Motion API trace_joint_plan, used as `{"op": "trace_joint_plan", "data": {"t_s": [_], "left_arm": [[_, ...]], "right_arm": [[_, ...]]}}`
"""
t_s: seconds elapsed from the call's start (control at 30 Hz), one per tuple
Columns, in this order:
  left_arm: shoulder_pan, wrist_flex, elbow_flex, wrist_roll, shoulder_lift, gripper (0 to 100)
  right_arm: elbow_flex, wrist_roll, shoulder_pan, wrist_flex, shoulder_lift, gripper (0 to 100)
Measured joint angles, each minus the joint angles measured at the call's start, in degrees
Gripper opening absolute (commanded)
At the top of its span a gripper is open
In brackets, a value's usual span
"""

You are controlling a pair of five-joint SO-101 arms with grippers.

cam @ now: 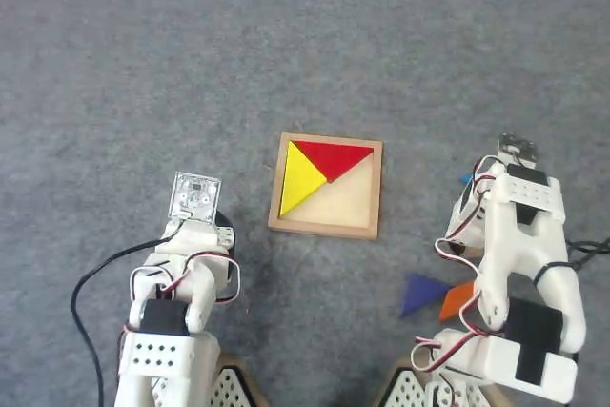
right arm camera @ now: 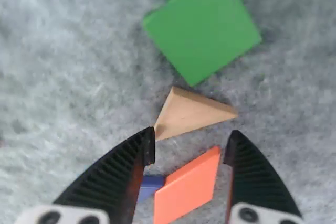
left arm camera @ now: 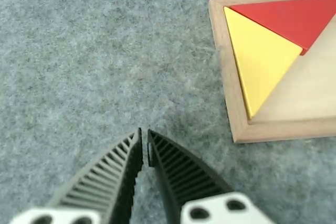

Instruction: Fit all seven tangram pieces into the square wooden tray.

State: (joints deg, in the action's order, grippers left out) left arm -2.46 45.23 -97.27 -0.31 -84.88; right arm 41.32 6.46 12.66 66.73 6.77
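white plastic left arm (cam: 172,355) | white plastic right arm (cam: 519,235) | black servo blocks (cam: 534,331) | red-white-black wires (cam: 456,235) | black trailing cable (cam: 84,297) | black ribbed fingers (left arm camera: 178,169), white bolt-holed bases

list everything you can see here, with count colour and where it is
tray: 1, wood, mid-table
red triangle: 1, red, in tray, far side
yellow triangle: 1, yellow, in tray, touching red triangle
green square: 1, green, on cloth near right gripper
small triangle: 1, tan, between green square and orange piece
orange piece: 1, orange, under right gripper
blue piece: 1, blue, beside orange piece, mostly in view
cloth: 1, grey, covers table
left gripper: 1, black, shut, beside tray
right gripper: 1, black, open, over loose pieces
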Motion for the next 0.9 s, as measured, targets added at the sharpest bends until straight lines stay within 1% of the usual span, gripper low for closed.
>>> {"op": "trace_joint_plan", "data": {"t_s": [0.27,0.47,0.67,0.9], "left_arm": [[0.0,0.0,0.0,0.0,0.0,2],[0.0,0.0,0.0,0.0,0.0,2],[0.0,0.0,0.0,0.0,0.0,2],[0.0,0.0,0.0,0.0,0.0,2]], "right_arm": [[1.41,0.97,2.29,3.78,0.0,23.4],[4.57,4.22,2.37,2.11,0.0,23.4],[5.8,4.84,2.29,1.32,0.0,23.1],[6.42,5.01,-2.37,1.32,0.0,23.1]]}}
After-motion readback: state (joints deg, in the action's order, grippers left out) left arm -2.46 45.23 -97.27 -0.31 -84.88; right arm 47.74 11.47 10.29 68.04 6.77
